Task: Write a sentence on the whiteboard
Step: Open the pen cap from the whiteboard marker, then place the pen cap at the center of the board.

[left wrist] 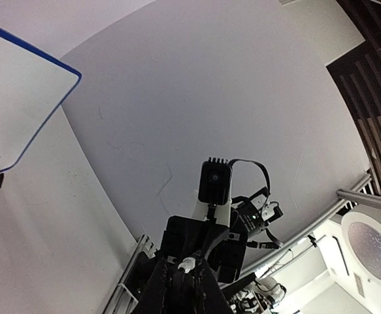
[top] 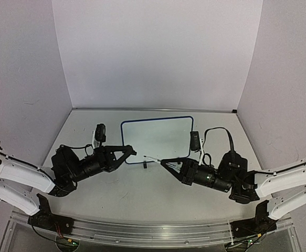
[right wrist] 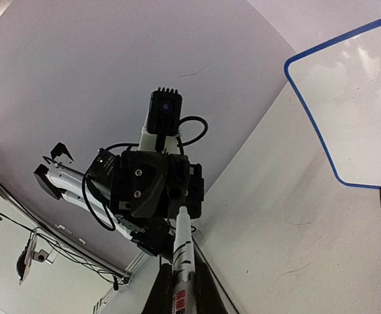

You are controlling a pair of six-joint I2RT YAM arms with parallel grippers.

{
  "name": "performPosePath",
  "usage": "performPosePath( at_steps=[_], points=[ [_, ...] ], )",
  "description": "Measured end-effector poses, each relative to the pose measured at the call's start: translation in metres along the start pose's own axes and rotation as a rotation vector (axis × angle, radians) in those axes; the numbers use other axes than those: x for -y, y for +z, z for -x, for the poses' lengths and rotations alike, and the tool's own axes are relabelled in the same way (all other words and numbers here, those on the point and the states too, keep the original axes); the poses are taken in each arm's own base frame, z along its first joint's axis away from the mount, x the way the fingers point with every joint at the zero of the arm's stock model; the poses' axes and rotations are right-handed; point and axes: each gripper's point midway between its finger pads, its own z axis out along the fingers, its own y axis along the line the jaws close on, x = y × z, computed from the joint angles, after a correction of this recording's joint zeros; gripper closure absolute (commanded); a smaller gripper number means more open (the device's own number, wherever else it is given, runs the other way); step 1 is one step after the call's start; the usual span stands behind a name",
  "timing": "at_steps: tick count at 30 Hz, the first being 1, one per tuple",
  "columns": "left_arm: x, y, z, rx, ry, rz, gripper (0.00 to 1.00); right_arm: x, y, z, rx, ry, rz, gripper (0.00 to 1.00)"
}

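Booth of three plain walls in pale lilac: back wall (top: 158, 52), left wall (top: 21, 79), right wall (top: 292, 68), all bare and softly, evenly lit. Thin metal strip (top: 153, 109) along the foot of the back wall. White bench (top: 142, 194), faintly scuffed with thin grey marks. Aluminium rail (top: 153, 233) across its near edge. Beyond the booth, in the left wrist view, dark brown slatted panelling (left wrist: 373, 98) and a round white fitting (left wrist: 373, 245) with a speckled grey face.

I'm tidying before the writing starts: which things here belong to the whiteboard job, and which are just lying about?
Job in hand:
whiteboard, no writing visible
marker, clamped in the right gripper

Just there:
table
backdrop walls
metal rail at the near edge
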Motion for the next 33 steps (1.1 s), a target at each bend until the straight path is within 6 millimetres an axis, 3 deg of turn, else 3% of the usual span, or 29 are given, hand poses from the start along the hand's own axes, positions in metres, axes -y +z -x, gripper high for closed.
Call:
performPosePath(
  at_steps=[3, 6, 9, 13, 17, 21, 24, 29, 33],
  points=[
    [0.007, -0.015, 0.03, 0.092, 0.031, 0.036, 1.0, 0.005, -0.012, 0.01, 0.03, -0.012, -0.042, 1.0],
    [0.013, -0.029, 0.046, 0.128, 0.061, 0.102, 1.0, 0.007, -0.022, 0.019, 0.05, -0.035, -0.083, 1.0],
    [-0.004, -0.037, 0.048, 0.104, 0.068, 0.247, 1.0, 0.014, -0.029, 0.023, 0.053, -0.063, -0.133, 1.0],
    [-0.055, -0.053, 0.029, -0.002, 0.047, 0.517, 1.0, 0.032, -0.032, 0.015, 0.006, -0.105, -0.224, 1.0],
    [-0.116, -0.08, -0.007, -0.163, 0.009, 0.787, 1.0, 0.042, -0.025, 0.008, -0.054, -0.144, -0.287, 1.0],
    [-0.158, -0.107, -0.036, -0.311, -0.014, 0.99, 1.0, 0.047, -0.012, 0.003, -0.11, -0.18, -0.322, 1.0],
    [-0.173, -0.114, -0.046, -0.38, -0.016, 1.069, 0.98, 0.05, -0.001, -0.004, -0.155, -0.197, -0.333, 1.0],
    [-0.185, -0.116, -0.056, -0.448, -0.01, 1.105, 0.77, 0.059, 0.006, -0.02, -0.222, -0.202, -0.346, 1.0],
    [-0.191, -0.12, -0.061, -0.479, -0.005, 1.12, 0.66, 0.062, 0.007, -0.027, -0.25, -0.199, -0.35, 1.0]
  ],
)
